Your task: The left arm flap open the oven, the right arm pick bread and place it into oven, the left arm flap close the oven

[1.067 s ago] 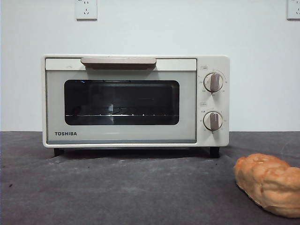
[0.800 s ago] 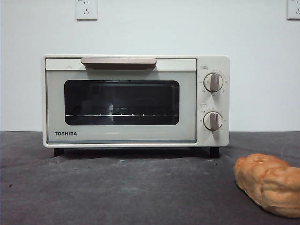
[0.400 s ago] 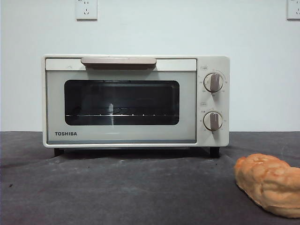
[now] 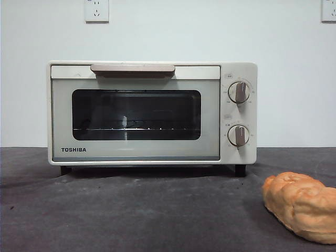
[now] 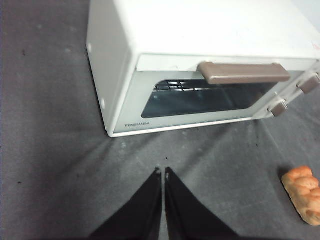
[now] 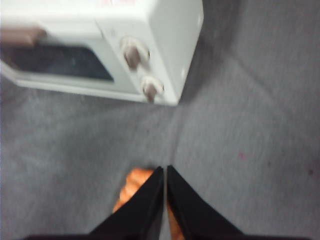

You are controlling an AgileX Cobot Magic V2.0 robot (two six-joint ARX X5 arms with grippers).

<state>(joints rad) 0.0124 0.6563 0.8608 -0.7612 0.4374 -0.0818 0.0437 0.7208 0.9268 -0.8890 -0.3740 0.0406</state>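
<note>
One oven (image 4: 152,113) w/ door shut, one bread (image 4: 300,206), two hands (image 5: 163,172) (image 6: 165,170) both clenched, empty.

I see a dark grey table (image 4: 131,215) carrying a cream oven (image 4: 152,113) at centre frame and bread (image 4: 300,206) at lower right.

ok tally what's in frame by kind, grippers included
toaster oven: 1
oven knobs: 2
bread bun: 1
wall sockets: 2
grippers, left gripper and right gripper: 2
Total: 8
</note>
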